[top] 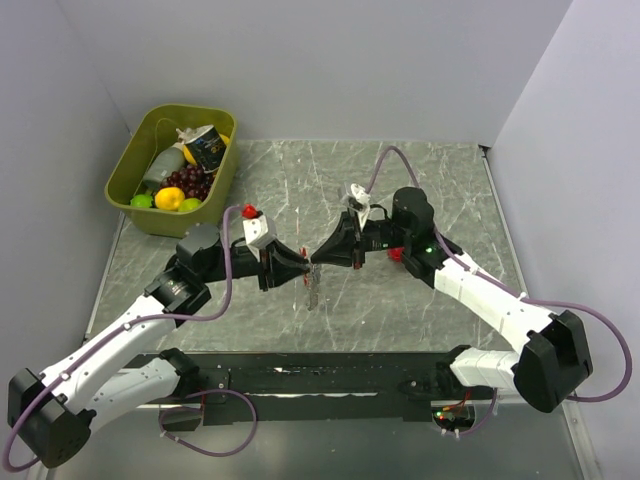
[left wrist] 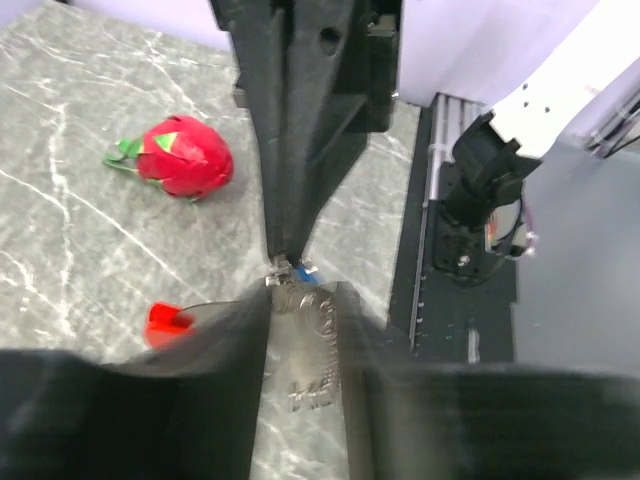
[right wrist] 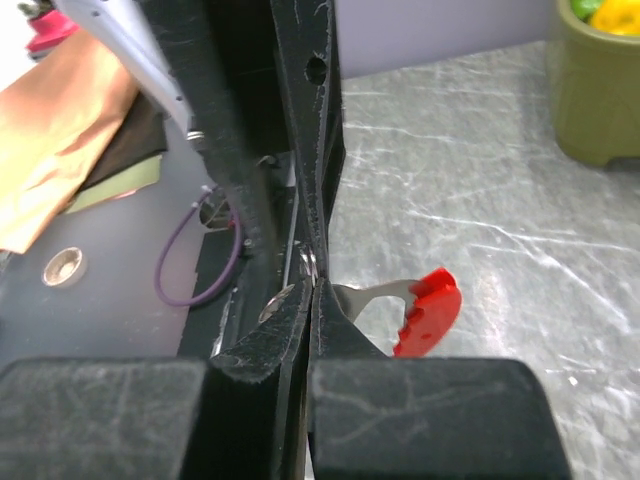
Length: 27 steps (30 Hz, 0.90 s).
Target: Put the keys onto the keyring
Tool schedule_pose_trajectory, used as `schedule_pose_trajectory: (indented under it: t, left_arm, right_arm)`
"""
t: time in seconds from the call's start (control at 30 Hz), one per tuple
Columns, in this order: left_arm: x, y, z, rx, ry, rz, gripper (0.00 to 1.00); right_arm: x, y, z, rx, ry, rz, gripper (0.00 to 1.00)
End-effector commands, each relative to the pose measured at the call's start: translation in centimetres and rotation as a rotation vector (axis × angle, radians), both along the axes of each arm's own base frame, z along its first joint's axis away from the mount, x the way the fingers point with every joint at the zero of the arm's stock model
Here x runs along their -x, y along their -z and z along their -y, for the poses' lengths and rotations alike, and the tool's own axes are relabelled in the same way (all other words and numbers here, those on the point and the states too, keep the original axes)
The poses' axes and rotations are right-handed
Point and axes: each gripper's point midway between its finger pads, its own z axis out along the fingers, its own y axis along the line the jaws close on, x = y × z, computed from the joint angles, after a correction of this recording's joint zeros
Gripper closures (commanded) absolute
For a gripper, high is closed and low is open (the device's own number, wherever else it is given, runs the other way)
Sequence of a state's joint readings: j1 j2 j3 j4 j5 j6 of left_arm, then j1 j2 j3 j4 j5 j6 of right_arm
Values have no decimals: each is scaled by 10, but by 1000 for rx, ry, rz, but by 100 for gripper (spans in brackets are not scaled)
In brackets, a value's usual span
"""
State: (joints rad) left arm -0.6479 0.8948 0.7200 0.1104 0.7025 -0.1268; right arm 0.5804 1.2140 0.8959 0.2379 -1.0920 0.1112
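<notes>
Blue metal shows where the two arms meet: the blue key (left wrist: 303,270) peeks out right at the tips of the right gripper (right wrist: 312,290), and it is touching the silvery top of the keyring (left wrist: 305,350). The keyring's chain and rings hang down from that meeting point above the table (top: 400,190), with their long axis running downward. Its red clip (right wrist: 430,310) sticks out sideways from the pinch.

The right gripper is pressed fully closed. Its fingers pinch thin metal, but I cannot tell whether that is the key's blade or a ring.

The left gripper (left wrist: 305,300) comes in from the opposite side, tip to tip with the right one. Its jaws stand a little apart with the silvery bunch in the gap, and I cannot tell whether they press on it.

The key therefore lies straight ahead of both grippers, on the line between them, and neither arm is clearly nearer. The next move probably depends on keeping the key's hole lined up with the ring's wire.

Farther out, a red toy fruit (left wrist: 185,155) lies on the table beyond the right gripper. An olive bin (top: 135,190) sits in the far left corner.
</notes>
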Motion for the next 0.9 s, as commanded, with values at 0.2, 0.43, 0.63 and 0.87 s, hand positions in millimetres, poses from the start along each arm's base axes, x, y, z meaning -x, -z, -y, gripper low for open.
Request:
schedule_pose_trajectory:
  t: [0.2,0.43,0.63,0.87]
  left_arm:
    - [0,-14,-4,-161,35,60,45]
    - [-17,-10,-1,-278,27,29,42]
    - [-18,1,7,-339,92,-23,44]
    - [-16,10,9,-364,131,-53,49]
  right_arm:
    - [0,-7,9,132,23,104,100]
    - [-1,9,7,265,27,114,100]
    - [2,22,4,329,21,100,100]
    - [2,16,4,307,34,119,100]
